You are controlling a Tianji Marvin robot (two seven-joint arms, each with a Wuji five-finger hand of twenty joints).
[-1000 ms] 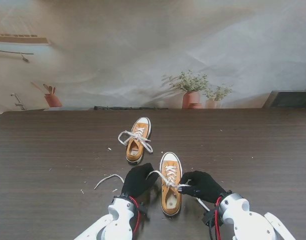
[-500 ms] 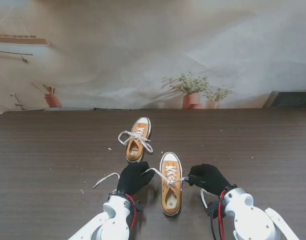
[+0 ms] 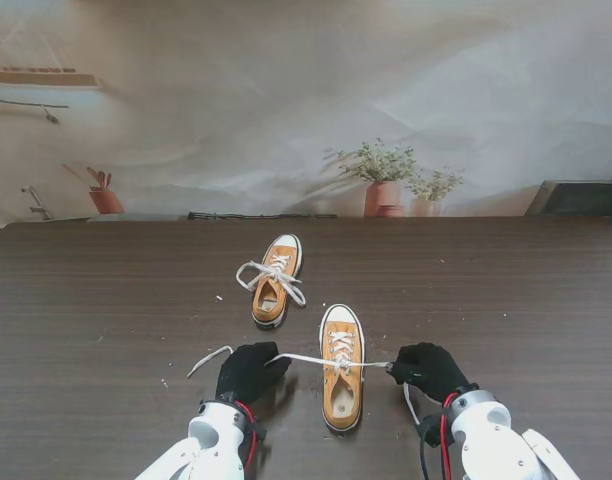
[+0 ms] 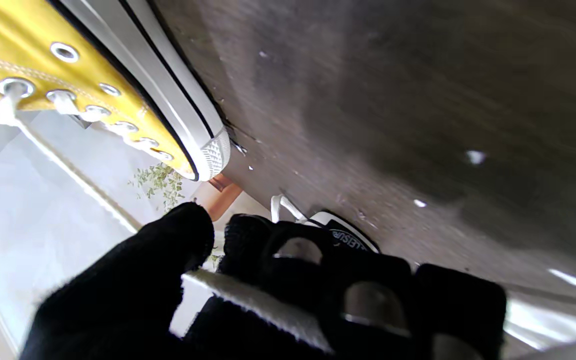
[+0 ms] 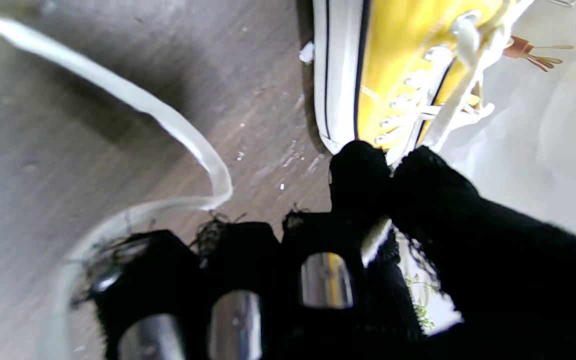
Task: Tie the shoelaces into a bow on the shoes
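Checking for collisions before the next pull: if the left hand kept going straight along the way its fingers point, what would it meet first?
Judging by the left wrist view, the left hand, shut on the lace, points toward the farther shoe, whose heel peeks past the fingertips. The nearer shoe lies off to the side. Depth is uncertain.

Mustard-yellow shoes [image 3: 342, 375], white laces [image 3: 308, 359], black-gloved hands, seemingly dark wood-grain table [image 3: 106, 300].

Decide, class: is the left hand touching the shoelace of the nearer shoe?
Touching. The left wrist view shows the lace pinched between thumb and fingers of the left hand.
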